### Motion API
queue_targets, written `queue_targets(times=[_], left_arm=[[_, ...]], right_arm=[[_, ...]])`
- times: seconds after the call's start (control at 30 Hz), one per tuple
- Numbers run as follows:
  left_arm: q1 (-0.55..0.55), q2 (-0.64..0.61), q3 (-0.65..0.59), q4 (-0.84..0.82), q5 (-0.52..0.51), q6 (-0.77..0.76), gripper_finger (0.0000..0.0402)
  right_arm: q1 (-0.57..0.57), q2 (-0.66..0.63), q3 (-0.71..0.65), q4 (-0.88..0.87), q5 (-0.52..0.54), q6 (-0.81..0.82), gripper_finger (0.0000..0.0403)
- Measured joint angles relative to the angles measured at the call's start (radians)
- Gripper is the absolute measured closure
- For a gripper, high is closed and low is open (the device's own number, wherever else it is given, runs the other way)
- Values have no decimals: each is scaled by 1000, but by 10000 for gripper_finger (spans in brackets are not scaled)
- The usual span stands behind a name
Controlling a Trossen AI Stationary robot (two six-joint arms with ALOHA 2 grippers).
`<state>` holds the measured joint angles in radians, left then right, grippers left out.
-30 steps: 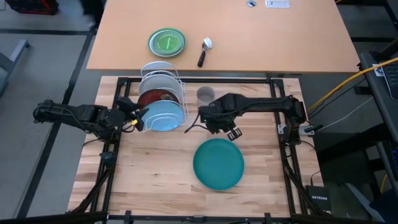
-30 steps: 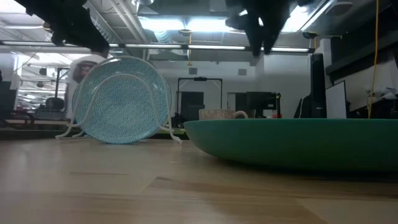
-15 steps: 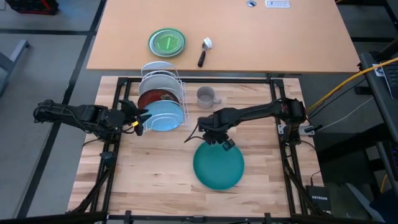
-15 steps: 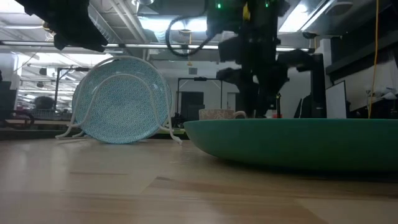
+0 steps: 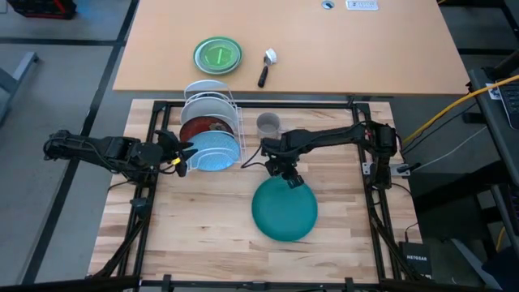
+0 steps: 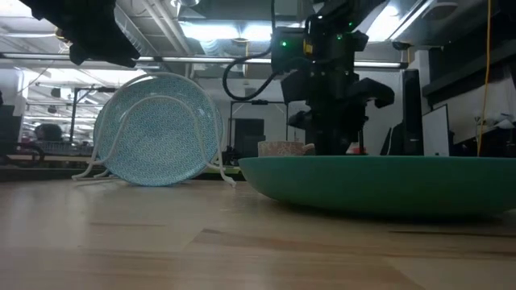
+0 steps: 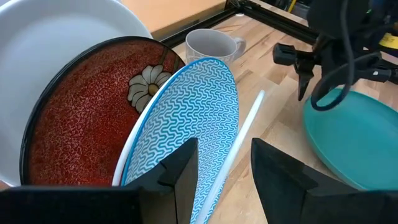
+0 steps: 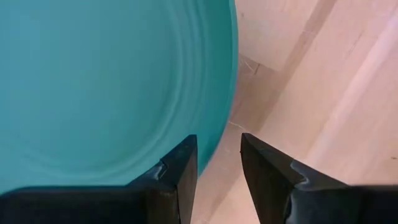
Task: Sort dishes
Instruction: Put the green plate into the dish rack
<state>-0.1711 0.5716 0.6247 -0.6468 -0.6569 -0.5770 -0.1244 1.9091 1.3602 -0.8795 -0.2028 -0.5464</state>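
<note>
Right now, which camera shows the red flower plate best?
The left wrist view: the dark red plate fills much of its left half, daisy showing, between the white and light blue plates. The high view shows only a sliver in the rack; the other two miss it.

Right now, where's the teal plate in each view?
High: teal plate flat at table centre, right gripper at its far rim.
Low: fills the right foreground, right arm behind it.
Left wrist: at the picture's right edge, beyond the racked blue plate.
Right wrist: fills about the left half of the frame, rim just ahead of the open jaws.
Shared landmark: the grey mug shows in high, low and left wrist views.
</note>
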Motion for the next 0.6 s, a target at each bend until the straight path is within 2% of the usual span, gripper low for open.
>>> queue_targets(times=[0.13, 0.37, 0.6], left_arm=[[0, 0, 0, 0, 0, 0, 265], [0, 0, 0, -1, 0, -6, 265], [0, 0, -1, -2, 0, -5, 265]], right_arm=[[-22, 13, -1, -5, -26, 34, 274], [-26, 86, -1, -8, -156, 72, 274], [-30, 158, 4, -3, -174, 72, 276]])
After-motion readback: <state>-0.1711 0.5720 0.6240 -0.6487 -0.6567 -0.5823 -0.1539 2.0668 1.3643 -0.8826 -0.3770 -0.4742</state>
